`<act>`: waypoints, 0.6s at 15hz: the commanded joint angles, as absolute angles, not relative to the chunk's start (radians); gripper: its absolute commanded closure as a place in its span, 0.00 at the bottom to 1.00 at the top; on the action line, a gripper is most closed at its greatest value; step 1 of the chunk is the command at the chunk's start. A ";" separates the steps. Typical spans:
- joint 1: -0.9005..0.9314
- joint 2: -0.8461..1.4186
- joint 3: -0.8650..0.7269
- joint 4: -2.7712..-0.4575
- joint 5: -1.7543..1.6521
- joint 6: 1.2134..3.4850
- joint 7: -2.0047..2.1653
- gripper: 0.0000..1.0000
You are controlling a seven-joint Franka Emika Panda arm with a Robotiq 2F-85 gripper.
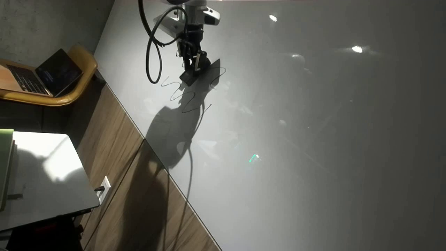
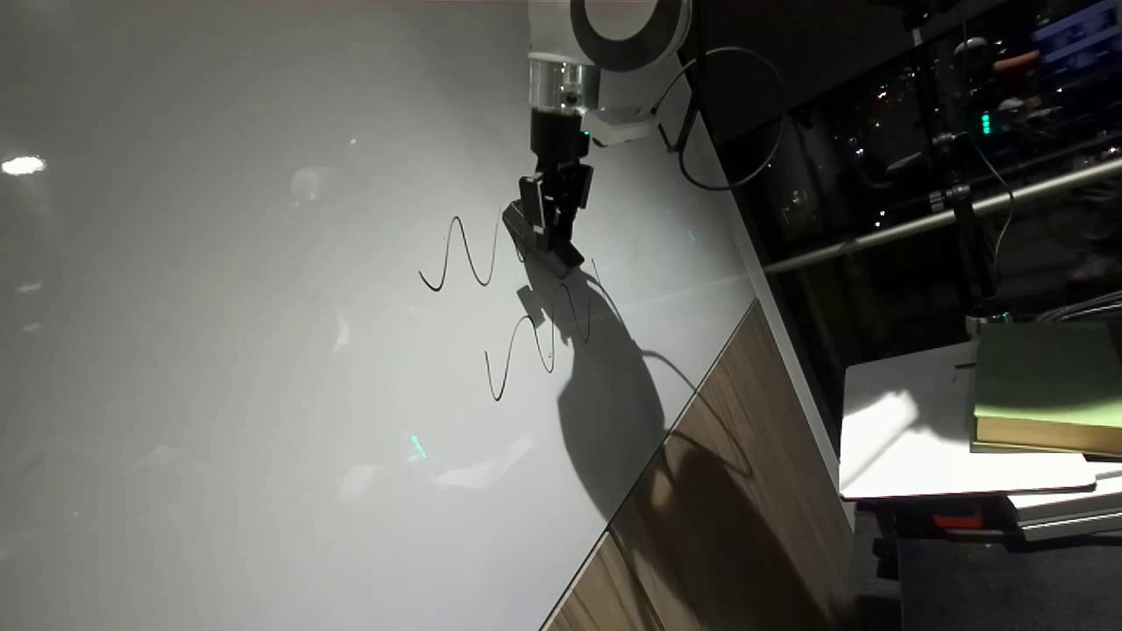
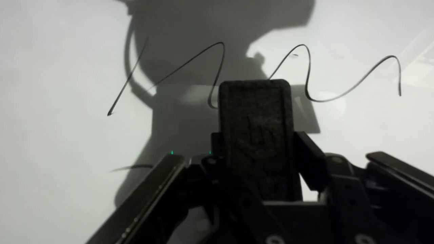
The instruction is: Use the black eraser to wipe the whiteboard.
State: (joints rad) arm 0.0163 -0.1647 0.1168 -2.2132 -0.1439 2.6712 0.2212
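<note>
Glossy whiteboard (image 1: pixel 313 132) carries dark scribbles (image 3: pixel 222 56); my hand (image 3: pixel 259 149) clamps the eraser (image 3: pixel 256 112) near them, board contact unclear. I'd press it flat, then sweep each line end to end, strokes overlapping.

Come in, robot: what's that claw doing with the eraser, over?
Gripper shut on black eraser. Scribbles showing on whiteboard; whether eraser touches it, unclear. Nothing solid seen in the way, just a shadow across some scribbles.
</note>
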 commanded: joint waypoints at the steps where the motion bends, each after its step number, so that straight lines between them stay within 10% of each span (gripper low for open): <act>1: 0.007 -0.077 0.109 -2.168 -0.162 2.697 0.247 0.72; 9: 0.037 -0.026 0.107 -2.274 -0.183 2.742 0.273 0.72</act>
